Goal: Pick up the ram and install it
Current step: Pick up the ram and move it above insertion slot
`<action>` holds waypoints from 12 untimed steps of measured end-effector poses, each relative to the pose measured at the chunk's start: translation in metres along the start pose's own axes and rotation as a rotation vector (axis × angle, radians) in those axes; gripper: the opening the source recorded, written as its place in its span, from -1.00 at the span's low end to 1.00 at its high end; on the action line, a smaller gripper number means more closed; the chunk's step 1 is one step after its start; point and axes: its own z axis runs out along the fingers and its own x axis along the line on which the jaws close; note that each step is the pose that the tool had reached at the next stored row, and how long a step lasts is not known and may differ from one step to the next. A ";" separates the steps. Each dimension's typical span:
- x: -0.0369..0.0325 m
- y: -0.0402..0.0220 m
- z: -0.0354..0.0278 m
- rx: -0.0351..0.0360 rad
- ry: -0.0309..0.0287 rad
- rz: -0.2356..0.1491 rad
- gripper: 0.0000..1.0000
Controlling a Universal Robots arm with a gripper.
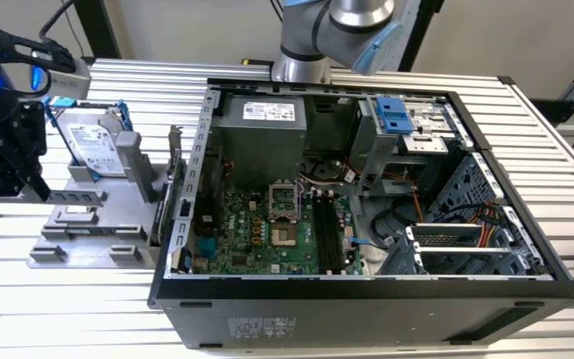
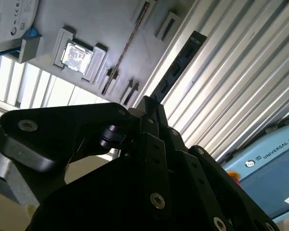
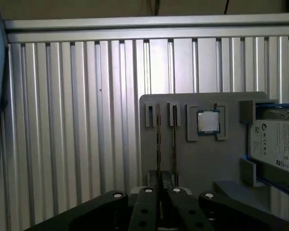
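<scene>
The gripper is clenched on the ram, which sticks out from between its fingertips. In the second wrist view the ram's long axis runs on a slant from the frame's centre toward the upper right. Its free end points away from the fingers, out over the ribbed metal table, and a flat side with dark chips faces the camera.

Beside it, toward the upper left of that frame, lies the grey holder. Another thin board stands edge-on in a slot of the holder, and a small square silver chip sits in its own recess.

In the exterior view the black gripper assembly is at the far left edge, just beside the holder and the hard drive standing in it. It is well apart from the open computer case, which fills the centre and right of the frame, and from the green motherboard inside the case.
</scene>
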 end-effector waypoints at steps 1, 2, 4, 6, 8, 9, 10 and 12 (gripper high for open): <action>0.0000 0.0000 -0.0014 -0.0001 0.0001 0.000 -1.00; 0.0000 0.0001 -0.0028 0.0000 0.0000 0.000 -1.00; -0.0001 0.0002 -0.0059 0.0000 0.0000 0.000 -1.00; -0.0001 0.0003 -0.0092 -0.0001 0.0000 0.000 -1.00; -0.0002 0.0004 -0.0122 0.0000 -0.0001 0.000 -1.00; -0.0002 0.0005 -0.0138 0.0000 -0.0001 0.000 -1.00; -0.0002 0.0005 -0.0155 -0.0001 0.0000 0.000 -1.00; -0.0003 0.0006 -0.0192 -0.0001 0.0000 0.000 -1.00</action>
